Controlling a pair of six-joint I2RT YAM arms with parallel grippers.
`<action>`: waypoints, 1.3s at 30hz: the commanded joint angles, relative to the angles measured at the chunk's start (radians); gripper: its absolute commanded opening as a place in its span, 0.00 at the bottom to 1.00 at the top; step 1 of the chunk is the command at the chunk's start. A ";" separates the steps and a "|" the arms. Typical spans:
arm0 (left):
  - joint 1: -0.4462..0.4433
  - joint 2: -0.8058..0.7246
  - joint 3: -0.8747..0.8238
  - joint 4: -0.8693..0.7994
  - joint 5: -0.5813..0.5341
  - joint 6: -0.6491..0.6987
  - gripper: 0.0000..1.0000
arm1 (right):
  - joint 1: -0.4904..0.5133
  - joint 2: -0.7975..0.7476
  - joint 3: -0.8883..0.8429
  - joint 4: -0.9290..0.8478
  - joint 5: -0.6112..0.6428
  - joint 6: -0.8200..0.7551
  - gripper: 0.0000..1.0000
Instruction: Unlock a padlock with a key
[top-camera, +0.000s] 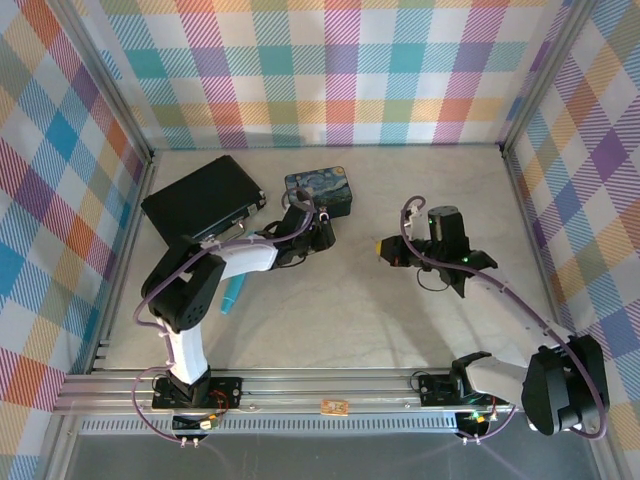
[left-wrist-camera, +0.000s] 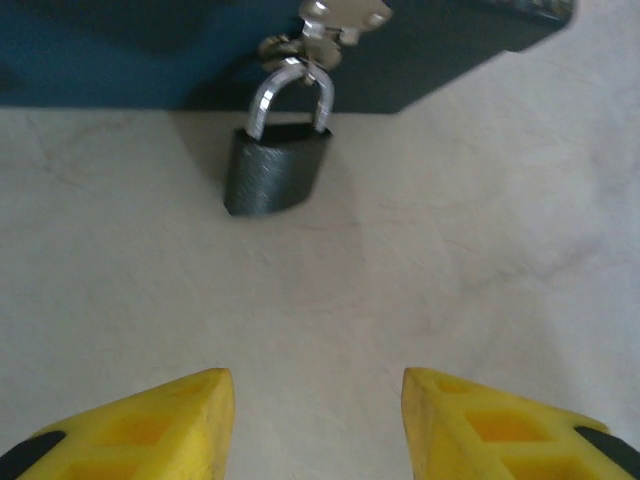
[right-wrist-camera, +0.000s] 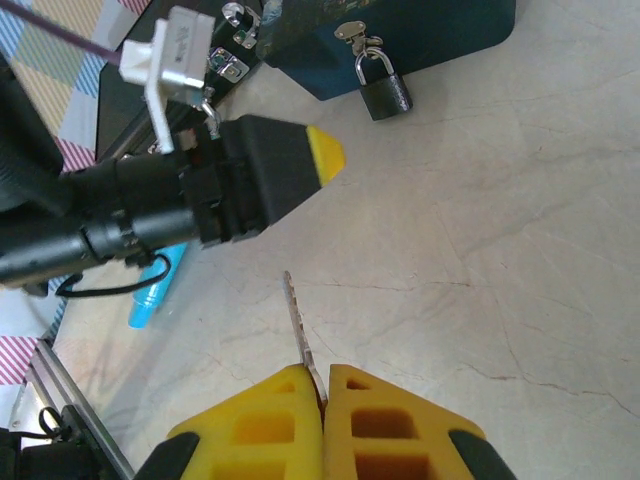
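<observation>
The padlock (left-wrist-camera: 275, 175) has a small black body and a silvery shackle hooked through the hasp of a blue tin (left-wrist-camera: 120, 50). It rests on the table against the tin's front. My left gripper (left-wrist-camera: 317, 405) stands open just short of it, with bare table between the yellow fingertips. From the right wrist view the padlock (right-wrist-camera: 385, 95) sits at the top, and a yellow-tipped left fingertip (right-wrist-camera: 325, 158) hovers near it. My right gripper (right-wrist-camera: 323, 385) is shut on the key (right-wrist-camera: 298, 325), whose thin toothed blade sticks out ahead. From above, the right gripper (top-camera: 385, 247) is right of the left gripper (top-camera: 318, 232).
The painted blue tin (top-camera: 318, 190) stands mid-table at the back. A black case (top-camera: 203, 198) lies to its left. A turquoise pen-like stick (top-camera: 230, 295) lies by the left arm. Checkered walls close in three sides.
</observation>
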 joint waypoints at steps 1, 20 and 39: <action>0.023 0.044 0.079 -0.044 -0.109 0.064 0.48 | -0.004 -0.025 -0.025 -0.017 -0.006 -0.038 0.00; 0.055 0.241 0.107 0.289 -0.018 0.060 0.44 | -0.003 -0.043 -0.054 0.056 -0.066 -0.011 0.00; 0.057 0.328 0.191 0.295 -0.052 0.043 0.36 | -0.003 -0.056 -0.076 0.083 -0.029 -0.006 0.00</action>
